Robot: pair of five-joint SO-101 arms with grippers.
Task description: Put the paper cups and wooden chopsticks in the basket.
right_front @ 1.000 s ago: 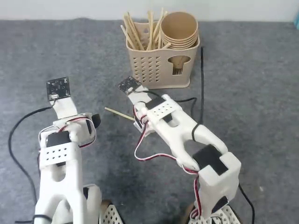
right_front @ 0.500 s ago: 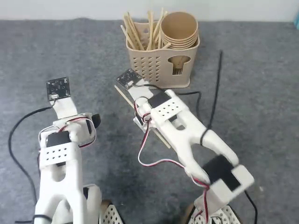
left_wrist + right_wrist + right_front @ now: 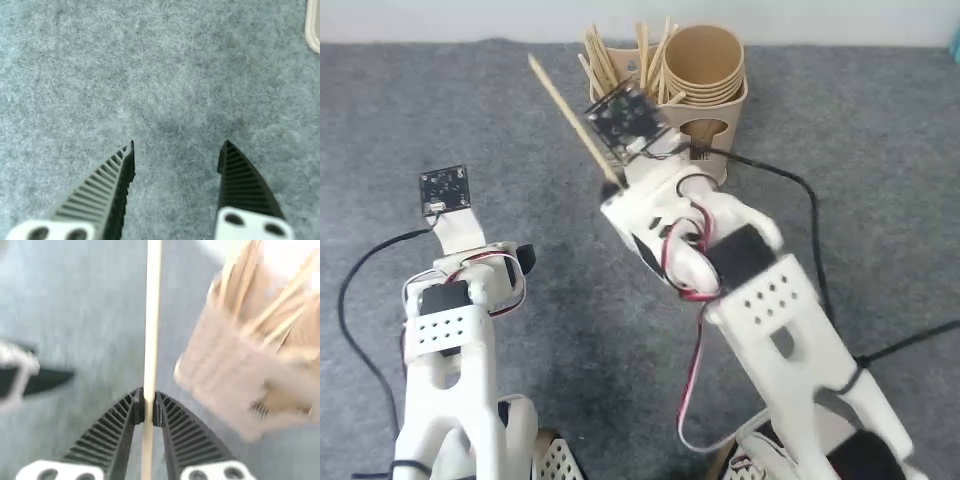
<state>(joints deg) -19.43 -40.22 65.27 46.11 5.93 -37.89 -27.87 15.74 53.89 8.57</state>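
cups [image 3: 705,55] and many chopsticks [image 3: 603,55] in basket [image 3: 735,120]; right gripper [image 3: 148,402] clamps seemingly last chopstick [image 3: 563,103], raised beside basket, not yet dropped in; left gripper [image 3: 178,146] wide, holds nothing.

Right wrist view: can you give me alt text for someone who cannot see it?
The right gripper is shut on one wooden chopstick that sticks out far ahead of it. Beyond it stands the beige basket with more chopsticks in it, on a grey surface.

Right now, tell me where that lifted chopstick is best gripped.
Across its thin shaft, jaws closing from both sides, as the right gripper holds the chopstick: long and straight, its free end can then lead into the basket.
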